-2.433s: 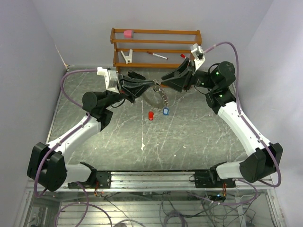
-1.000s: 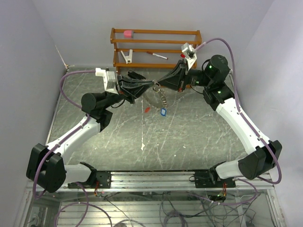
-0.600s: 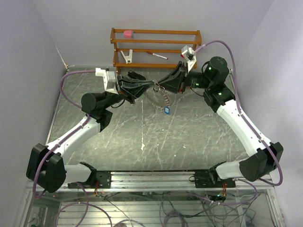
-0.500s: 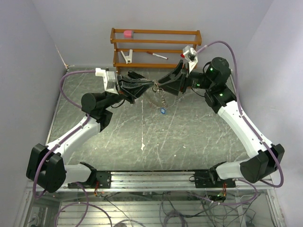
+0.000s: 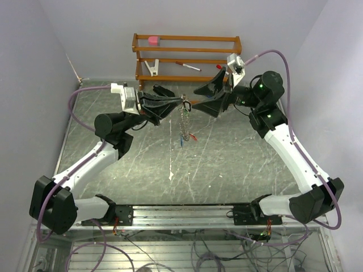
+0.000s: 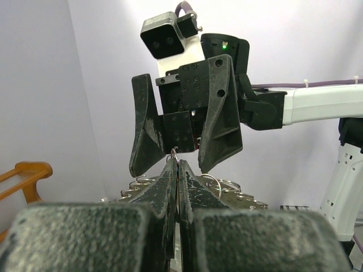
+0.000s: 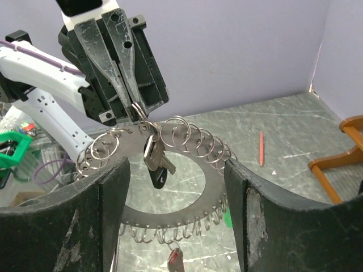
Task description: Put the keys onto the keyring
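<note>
Hanging straight down now, keyring pinched in left tool, right tool newly spread wide, grip released.

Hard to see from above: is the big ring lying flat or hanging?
Hanging. The shut left gripper pinches the keyring by a loop on its top rim; it dangles upright.

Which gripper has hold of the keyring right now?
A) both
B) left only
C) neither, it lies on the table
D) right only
B: the left gripper is shut on a small loop at the rim of the keyring, which hangs from it, while the right gripper stands open, both fingers to the right of the ring.
</note>
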